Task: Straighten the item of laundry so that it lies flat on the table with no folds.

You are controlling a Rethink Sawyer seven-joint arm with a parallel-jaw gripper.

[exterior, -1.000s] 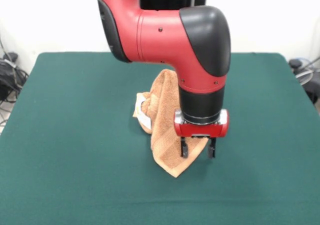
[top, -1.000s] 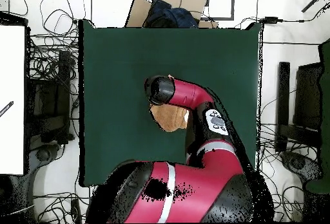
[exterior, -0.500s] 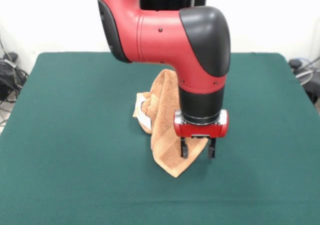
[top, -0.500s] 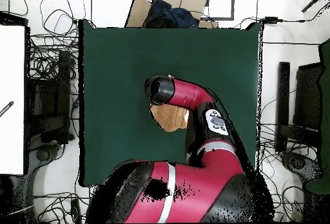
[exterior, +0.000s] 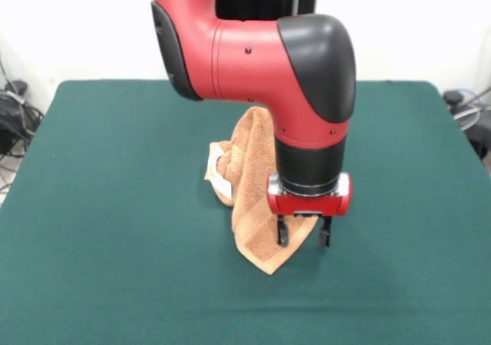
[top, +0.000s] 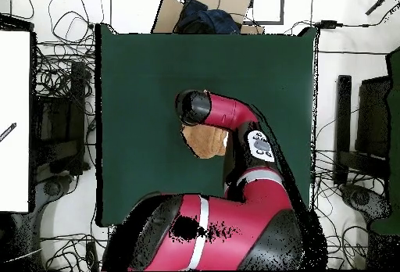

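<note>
The orange-tan towel [exterior: 249, 188] lies bunched and folded in a long crumpled strip at the middle of the dark green table [exterior: 115, 207]. Its white label [exterior: 218, 178] shows on the left side, and a corner points toward the near edge. My gripper [exterior: 304, 236] hangs open just above the towel's near right edge, one finger over the cloth and the other over the bare table. It holds nothing. In the overhead view the arm covers most of the towel [top: 205, 141] and hides the gripper.
The table [top: 141, 73] has bare green cloth on all sides of the towel. Cables and equipment [top: 58, 112] lie off the table's sides, and a cardboard box [top: 205, 11] sits beyond its far edge.
The gripper has barely moved. The towel has not moved.
</note>
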